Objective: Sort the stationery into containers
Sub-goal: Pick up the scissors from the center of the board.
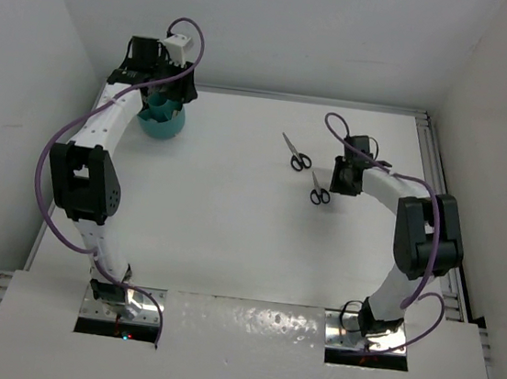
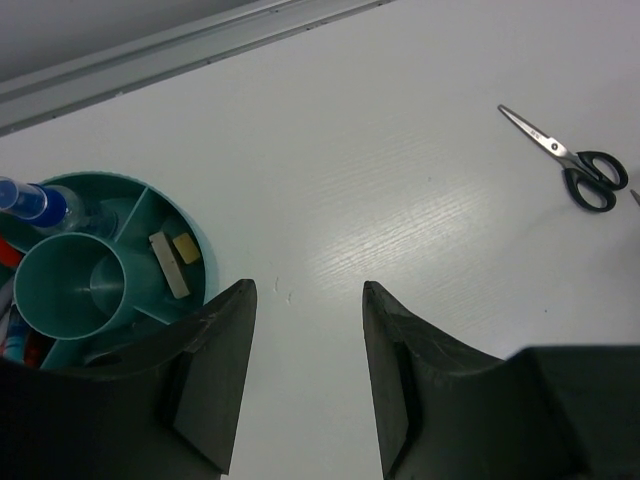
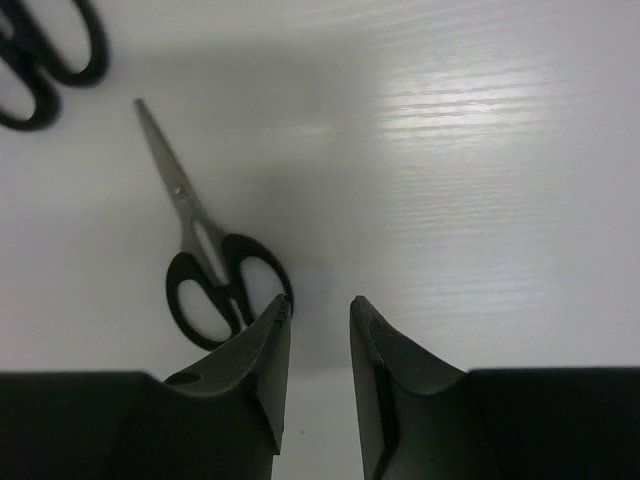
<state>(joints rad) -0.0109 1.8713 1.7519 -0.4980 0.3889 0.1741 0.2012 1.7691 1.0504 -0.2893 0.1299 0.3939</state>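
The teal organiser cup [image 1: 162,123] stands at the back left. In the left wrist view its rim [image 2: 160,190] curves round a blue-capped glue bottle [image 2: 35,203] and a white eraser [image 2: 169,265] beside a tan eraser [image 2: 187,248]. My left gripper [image 2: 308,290] hangs open just right of the cup, over bare table. Two black-handled scissors lie at the right: the far one [image 1: 297,153] and the near one [image 1: 320,193]. My right gripper [image 3: 319,302] is narrowly open with nothing between its fingers. Its left fingertip is right beside the near scissors' handle [image 3: 205,285].
A metal rail [image 1: 429,151] runs along the table's right edge and another along the back [image 2: 150,50]. White walls close in the back and both sides. The far scissors' handles [image 3: 40,60] show at the top left of the right wrist view.
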